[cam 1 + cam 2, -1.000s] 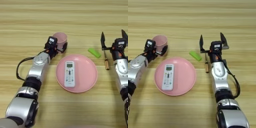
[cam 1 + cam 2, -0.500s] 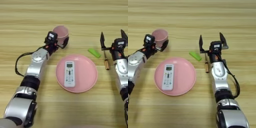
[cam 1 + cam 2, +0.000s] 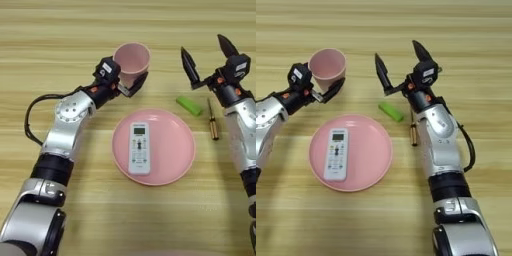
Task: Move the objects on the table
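My left claw (image 3: 125, 82) is closed around the pink cup (image 3: 131, 61), which blocks the way just above the plate's (image 3: 172, 165) far rim. The plate, with the remote (image 3: 138, 148) on it, fills the desk's (image 3: 60, 30) middle. My right claw (image 3: 401, 65) hangs spread wide above the green block (image 3: 391, 112) and a thin brass-tipped tool (image 3: 413, 131), which crowd the plate's right side. Bare wood lies beyond the cup and along the near edge.

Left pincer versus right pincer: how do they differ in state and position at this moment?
The left pincer is closed around the pale pink plastic cup, beyond the round pink plate; the right pincer holds nothing. The left's fingers sit apart around the cup; the right's are spread wide, above the small green rectangular block. Both have two black fingers.
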Robot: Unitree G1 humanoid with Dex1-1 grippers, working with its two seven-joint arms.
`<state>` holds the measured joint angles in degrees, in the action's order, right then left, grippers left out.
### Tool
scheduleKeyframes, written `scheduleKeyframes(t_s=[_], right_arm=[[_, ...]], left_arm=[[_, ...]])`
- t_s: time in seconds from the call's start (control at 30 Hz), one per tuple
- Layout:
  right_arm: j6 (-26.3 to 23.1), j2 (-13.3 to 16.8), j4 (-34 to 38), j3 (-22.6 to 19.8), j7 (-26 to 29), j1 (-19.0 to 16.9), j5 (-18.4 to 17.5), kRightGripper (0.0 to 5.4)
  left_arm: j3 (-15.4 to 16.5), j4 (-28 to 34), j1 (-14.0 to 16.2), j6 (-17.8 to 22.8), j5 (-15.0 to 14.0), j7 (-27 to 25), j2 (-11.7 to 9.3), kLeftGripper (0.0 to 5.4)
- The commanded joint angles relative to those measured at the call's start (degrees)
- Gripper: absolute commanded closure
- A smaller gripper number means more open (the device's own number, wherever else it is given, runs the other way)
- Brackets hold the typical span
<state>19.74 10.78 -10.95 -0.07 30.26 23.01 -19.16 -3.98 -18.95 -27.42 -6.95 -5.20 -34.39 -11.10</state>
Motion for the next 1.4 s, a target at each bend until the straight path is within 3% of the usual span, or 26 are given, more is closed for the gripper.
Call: scheduleKeyframes(t_s=[0.03, 0.37, 0.47, 0.63, 0.83, 1.07, 1.4], right_arm=[[-5.86, 3.79, 8.29, 1.90, 6.33, -2.10, -2.91, 0.00], [-15.15, 11.50, 17.07, 2.04, 18.03, -5.25, -8.27, 0.00], [-16.56, 13.50, 18.24, 2.08, 20.91, -6.09, -8.33, 0.00], [-18.20, 17.96, 18.60, 2.34, 26.94, -8.10, -7.95, 0.00], [-19.18, 21.08, 18.32, 2.25, 32.49, -9.79, -8.57, 0.00], [-18.93, 22.97, 16.13, 3.92, 35.92, -9.72, -5.28, 0.00], [-23.96, 22.43, 18.56, 7.24, 39.62, -8.95, -7.07, 0.00]], left_arm=[[-0.93, 5.49, 1.41, 2.57, -2.40, -3.21, -1.21, 1.07], [-2.50, 16.29, 4.99, 8.05, -8.94, -12.07, -4.07, 1.07], [-2.43, 17.93, 5.76, 8.59, -12.17, -15.69, -4.72, 1.07], [-2.64, 20.19, 7.05, 8.43, -15.31, -21.02, -6.07, 1.07], [-2.88, 22.95, 8.97, 8.18, -19.06, -26.69, -7.29, 1.07], [-4.07, 24.51, 10.28, 7.92, -19.94, -30.21, -8.91, 1.07], [-6.03, 25.59, 11.37, 7.55, -19.60, -32.70, -9.66, 1.07]])
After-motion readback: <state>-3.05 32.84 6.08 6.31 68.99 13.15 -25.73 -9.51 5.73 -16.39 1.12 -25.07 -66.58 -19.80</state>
